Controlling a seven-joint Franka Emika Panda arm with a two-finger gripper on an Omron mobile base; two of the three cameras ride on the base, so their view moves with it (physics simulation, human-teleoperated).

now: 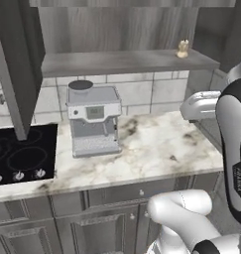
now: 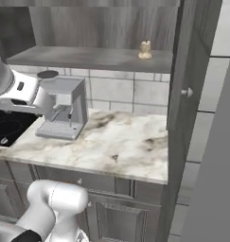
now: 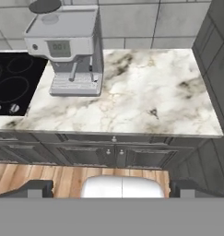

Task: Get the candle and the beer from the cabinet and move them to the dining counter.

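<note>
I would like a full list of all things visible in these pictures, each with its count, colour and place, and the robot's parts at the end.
candle: one, cream-beige, right end of the open cabinet shelf.
cabinet: one, dark grey-brown wood, doors open, on the wall above the worktop.
coffee machine: one, silver-grey, left part of the marble worktop.
marble worktop: one, white with grey-brown veins, under the cabinet.
cooktop: one, black, left of the coffee machine.
drawer units: grey, with small knobs, below the worktop.
wood floor: brown, in front of the drawer units.
gripper: one, dark tips, open, holding nothing, hand view bottom.
</note>
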